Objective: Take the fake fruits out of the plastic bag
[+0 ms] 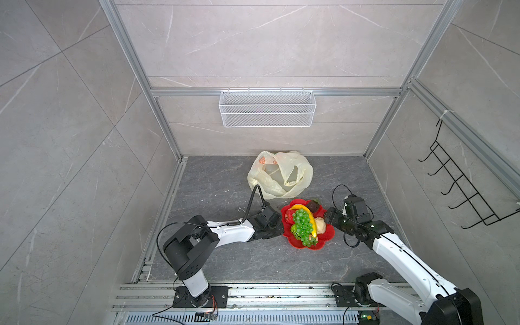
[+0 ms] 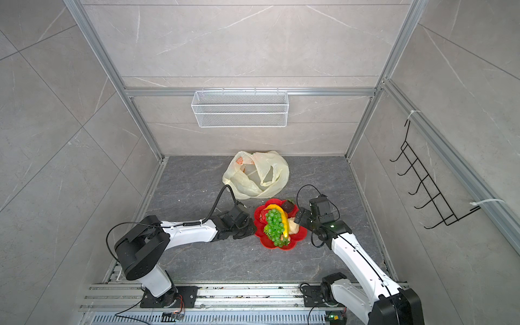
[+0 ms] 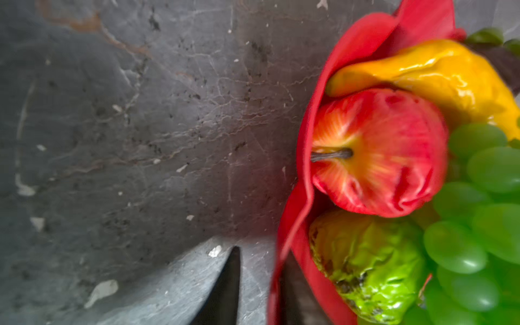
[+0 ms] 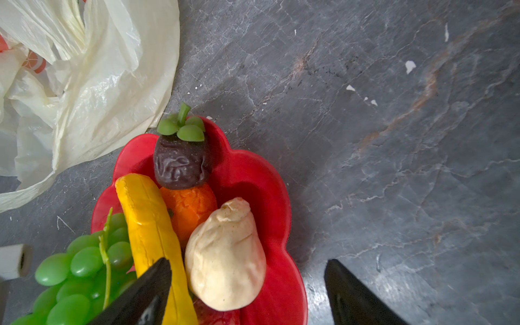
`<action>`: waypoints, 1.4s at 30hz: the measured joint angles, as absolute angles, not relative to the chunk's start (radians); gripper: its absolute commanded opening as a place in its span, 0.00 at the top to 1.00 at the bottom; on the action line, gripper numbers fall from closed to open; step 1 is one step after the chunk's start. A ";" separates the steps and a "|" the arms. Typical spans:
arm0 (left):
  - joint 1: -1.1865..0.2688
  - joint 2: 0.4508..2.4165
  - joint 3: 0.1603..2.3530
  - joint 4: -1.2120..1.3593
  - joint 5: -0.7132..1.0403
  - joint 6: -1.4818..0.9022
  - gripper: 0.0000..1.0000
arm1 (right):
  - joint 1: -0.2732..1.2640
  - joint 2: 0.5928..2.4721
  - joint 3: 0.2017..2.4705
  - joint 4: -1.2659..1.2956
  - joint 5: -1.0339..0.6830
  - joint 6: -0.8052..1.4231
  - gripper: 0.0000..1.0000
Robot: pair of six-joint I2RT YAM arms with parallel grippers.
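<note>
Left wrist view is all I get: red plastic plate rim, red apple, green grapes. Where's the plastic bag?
Observer: The crinkly cream-yellow plastic bag lies crumpled just beyond the red flower-shaped plastic plate, on the far side from the arms' bases.
Operator: And the right gripper?
Observer: The right gripper is open, poised across the plate from your camera, above a pale peach toy fruit at the rim.

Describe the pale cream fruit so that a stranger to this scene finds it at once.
On the stone tabletop, in front of the plastic bag, stands a red flower-shaped plate heaped with toy fruits. The pale fruit lies at its right side, between the yellow banana and the rim. Only it is matt cream, wrinkled and pear-shaped.
</note>
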State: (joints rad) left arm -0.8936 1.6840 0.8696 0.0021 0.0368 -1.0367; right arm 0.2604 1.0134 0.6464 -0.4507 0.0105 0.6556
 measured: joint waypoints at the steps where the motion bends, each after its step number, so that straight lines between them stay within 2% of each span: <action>1: -0.894 1.684 0.870 0.006 0.036 -1.040 0.89 | 0.260 1.013 0.645 -0.451 0.010 0.656 0.13; 9: -0.888 1.649 0.870 -0.018 0.018 -1.048 1.00 | 0.260 1.013 0.645 -0.451 0.010 0.656 0.13; 16: -0.807 1.547 0.797 -0.079 0.010 -1.012 1.00 | 0.260 1.013 0.645 -0.451 0.010 0.656 0.13; 26: -0.680 1.292 0.624 -0.219 0.005 -0.937 0.99 | 0.260 1.016 0.645 -0.451 0.006 0.656 0.13; 31: -0.673 1.269 0.589 -0.244 0.007 -0.922 0.76 | 0.260 1.025 0.645 -0.439 -0.014 0.655 0.13; 33: -0.673 1.268 0.587 -0.260 0.009 -0.907 0.59 | 0.260 1.026 0.645 -0.435 -0.023 0.654 0.13; 35: -0.673 1.258 0.587 -0.280 0.002 -0.892 0.46 | 0.260 1.026 0.645 -0.436 -0.027 0.653 0.12; 42: -0.673 0.979 0.614 -0.517 -0.134 -0.807 0.25 | 0.260 0.964 0.657 -0.472 -0.008 0.612 0.12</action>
